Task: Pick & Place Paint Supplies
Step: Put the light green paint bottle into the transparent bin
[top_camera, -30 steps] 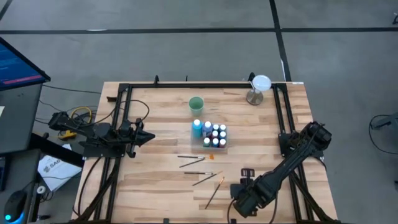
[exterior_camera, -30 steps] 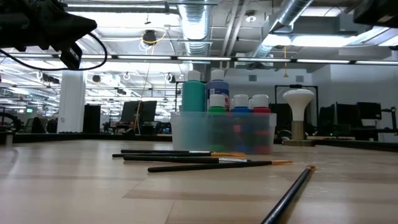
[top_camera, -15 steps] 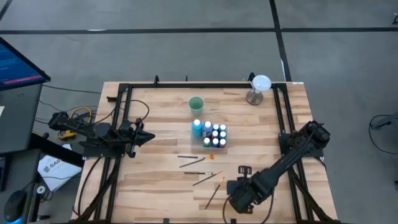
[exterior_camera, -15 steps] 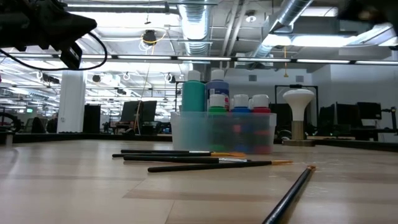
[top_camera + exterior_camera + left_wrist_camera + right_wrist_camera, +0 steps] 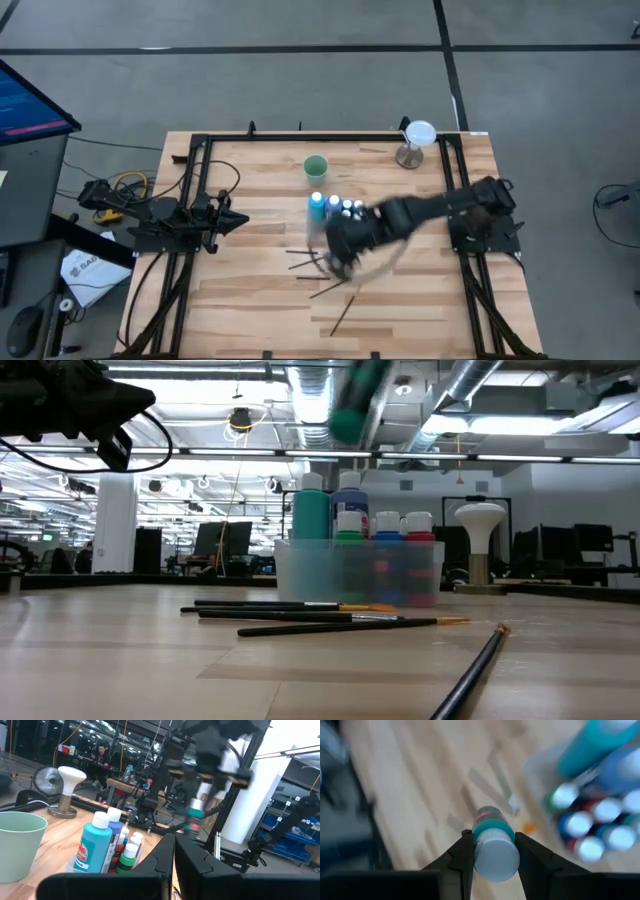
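A clear tray (image 5: 345,212) of white-capped paint bottles (image 5: 385,525) stands mid-table. Thin paintbrushes (image 5: 310,262) lie flat on the wood just near of it, and one more (image 5: 345,312) lies nearer the front edge. My right gripper (image 5: 340,248), blurred, hovers above the brushes beside the tray, shut on a green paint bottle (image 5: 492,832). That bottle also shows high up in the low view (image 5: 355,400). My left gripper (image 5: 238,222) waits shut at the table's left side, well clear of the tray. My right gripper pinches the green bottle's white-capped end (image 5: 492,861) between its two fingers (image 5: 465,855). They come from above, slanting down, and the bottle runs on along them past their tips. The bottle (image 5: 194,817) hangs below the fingers, tilted, lifted clear of table and tray.
A pale green cup (image 5: 316,166) stands behind the tray. A white mushroom-shaped stand (image 5: 415,145) sits at the far right corner. Black frame rails (image 5: 195,200) run along the table's left, right and far sides. Bare wood lies left of the brushes.
My right gripper has swung quickly from the table's near right part up and toward the tray at mid-table, turning as it went. The green bottle, not seen in the low view before, now hangs high above the tray there.
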You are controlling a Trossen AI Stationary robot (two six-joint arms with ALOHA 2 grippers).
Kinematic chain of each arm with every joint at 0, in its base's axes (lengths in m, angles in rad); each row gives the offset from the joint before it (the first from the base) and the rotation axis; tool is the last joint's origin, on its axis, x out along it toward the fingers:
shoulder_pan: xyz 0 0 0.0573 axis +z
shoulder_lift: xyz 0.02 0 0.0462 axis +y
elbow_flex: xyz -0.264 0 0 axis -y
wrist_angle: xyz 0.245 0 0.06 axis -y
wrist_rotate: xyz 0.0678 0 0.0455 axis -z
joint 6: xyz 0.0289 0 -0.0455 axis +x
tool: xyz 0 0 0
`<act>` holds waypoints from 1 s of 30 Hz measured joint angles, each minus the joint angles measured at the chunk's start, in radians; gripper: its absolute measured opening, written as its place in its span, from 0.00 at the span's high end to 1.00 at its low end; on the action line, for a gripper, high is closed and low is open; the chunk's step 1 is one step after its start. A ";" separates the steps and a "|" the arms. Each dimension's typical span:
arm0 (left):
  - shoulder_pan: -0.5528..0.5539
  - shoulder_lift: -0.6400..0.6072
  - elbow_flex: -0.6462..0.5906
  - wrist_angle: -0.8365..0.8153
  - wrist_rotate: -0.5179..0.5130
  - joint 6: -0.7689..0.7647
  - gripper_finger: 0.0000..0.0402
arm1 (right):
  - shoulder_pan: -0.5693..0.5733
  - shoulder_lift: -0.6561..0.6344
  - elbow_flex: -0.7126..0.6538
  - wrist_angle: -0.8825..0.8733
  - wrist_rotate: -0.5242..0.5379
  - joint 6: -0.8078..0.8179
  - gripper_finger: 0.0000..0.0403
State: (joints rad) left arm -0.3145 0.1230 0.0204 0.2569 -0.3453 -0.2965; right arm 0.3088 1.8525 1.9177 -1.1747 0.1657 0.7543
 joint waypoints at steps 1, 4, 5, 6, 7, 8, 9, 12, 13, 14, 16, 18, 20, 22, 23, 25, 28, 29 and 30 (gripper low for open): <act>0.000 0.000 0.000 0.000 0.000 0.000 0.98 | -0.033 0.001 0.001 0.023 0.002 0.018 0.73; 0.000 0.000 0.000 0.000 0.000 0.000 0.98 | -0.112 0.001 0.001 0.099 0.002 0.046 0.73; 0.000 0.000 0.000 0.000 0.000 0.000 0.98 | -0.131 0.002 0.002 0.124 0.002 0.055 0.73; 0.000 0.000 0.000 0.000 -0.001 0.000 0.98 | -0.146 0.001 0.002 0.143 0.002 0.063 0.73; 0.000 0.000 0.000 0.000 -0.004 0.000 0.98 | -0.159 0.001 0.002 0.153 0.001 0.077 0.73; 0.000 0.000 0.000 0.000 -0.004 0.000 0.98 | -0.170 0.002 0.002 0.155 0.000 0.102 0.73; 0.000 0.000 0.000 0.000 -0.004 0.000 0.98 | -0.179 0.005 0.002 0.156 0.000 0.125 0.73; 0.000 0.000 0.000 0.000 -0.004 0.000 0.98 | -0.191 0.039 0.003 0.174 -0.007 0.145 0.73; 0.000 0.000 0.000 0.000 -0.004 0.000 0.98 | -0.191 0.042 -0.001 0.152 -0.007 0.157 0.73; 0.000 0.000 0.000 0.001 -0.004 0.000 0.98 | -0.189 0.051 -0.001 0.151 -0.008 0.171 0.73; 0.000 0.000 0.000 0.002 -0.004 0.000 0.98 | -0.185 0.082 0.022 0.190 -0.005 0.203 0.73; 0.000 0.006 0.000 0.008 -0.004 0.000 0.98 | -0.177 0.097 0.028 0.096 0.021 0.214 0.73; 0.000 0.009 0.000 0.007 -0.003 0.000 0.98 | -0.175 0.132 0.068 0.155 0.050 0.228 0.73; 0.000 0.019 0.000 0.019 -0.004 0.000 0.98 | -0.179 0.139 0.094 0.079 0.064 0.232 0.73; 0.000 0.024 0.000 0.018 -0.003 0.000 0.98 | -0.180 0.153 0.110 0.053 0.069 0.222 0.73; 0.000 0.026 0.000 0.018 0.003 0.000 0.98 | -0.181 0.188 0.152 0.108 0.072 0.218 0.73; 0.000 0.044 0.000 0.028 0.006 0.000 0.98 | -0.180 0.236 0.191 0.024 0.073 0.204 0.73; 0.001 0.047 -0.001 0.029 0.011 0.000 0.98 | -0.181 0.253 0.207 0.036 0.071 0.201 0.73; 0.001 0.062 0.000 0.041 0.009 0.000 0.98 | -0.181 0.267 0.218 0.006 0.071 0.199 0.73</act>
State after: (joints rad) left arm -0.3138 0.1852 0.0199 0.2979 -0.3361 -0.2965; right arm 0.1280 2.1190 2.1360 -1.1685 0.2366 0.9537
